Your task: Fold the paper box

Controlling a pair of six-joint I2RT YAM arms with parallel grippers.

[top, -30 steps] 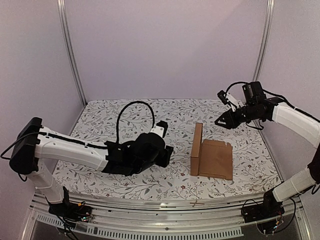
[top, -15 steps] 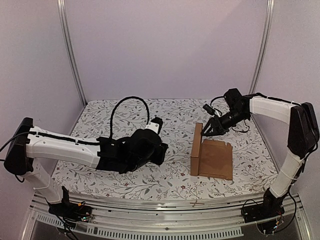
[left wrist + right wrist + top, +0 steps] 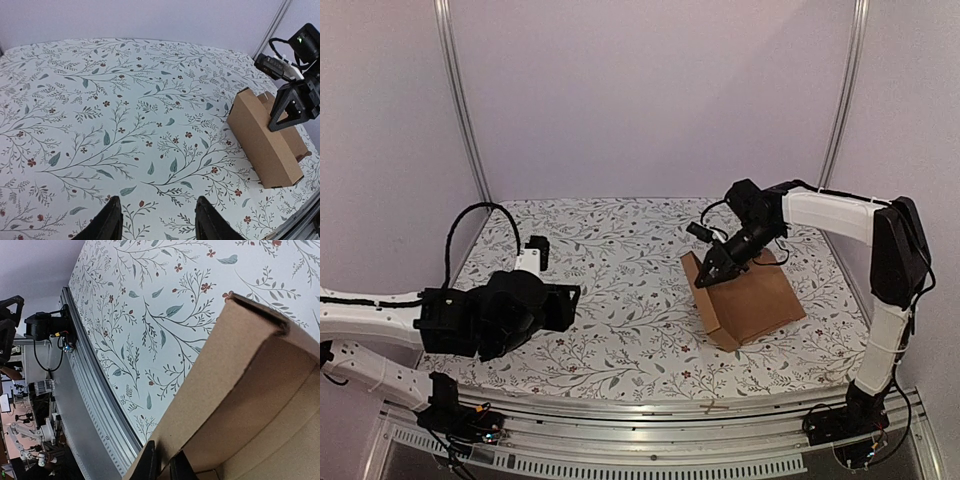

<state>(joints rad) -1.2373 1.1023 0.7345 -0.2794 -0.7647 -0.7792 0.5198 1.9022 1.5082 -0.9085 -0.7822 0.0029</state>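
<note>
The paper box (image 3: 752, 303) is brown cardboard lying right of the table's centre, with one side wall (image 3: 698, 277) standing up along its left edge. My right gripper (image 3: 709, 279) reaches down from the back right and is shut on the top edge of that wall. In the right wrist view the two fingertips (image 3: 164, 465) pinch the thin cardboard edge of the box (image 3: 235, 365). My left gripper (image 3: 570, 296) hovers low over the left half of the table, open and holding nothing. In the left wrist view its fingers (image 3: 157, 220) stand apart over bare cloth, with the box (image 3: 262, 137) far off to the right.
A floral cloth (image 3: 620, 250) covers the table. A slotted metal rail (image 3: 650, 415) runs along the front edge. Upright frame posts (image 3: 460, 100) stand at the back corners, with plain walls behind. The left arm's black cable (image 3: 470, 225) loops above the cloth.
The right arm swung down and left to the box's upright wall and closed on it. The box has turned and shifted. The left arm drew back to the left.
</note>
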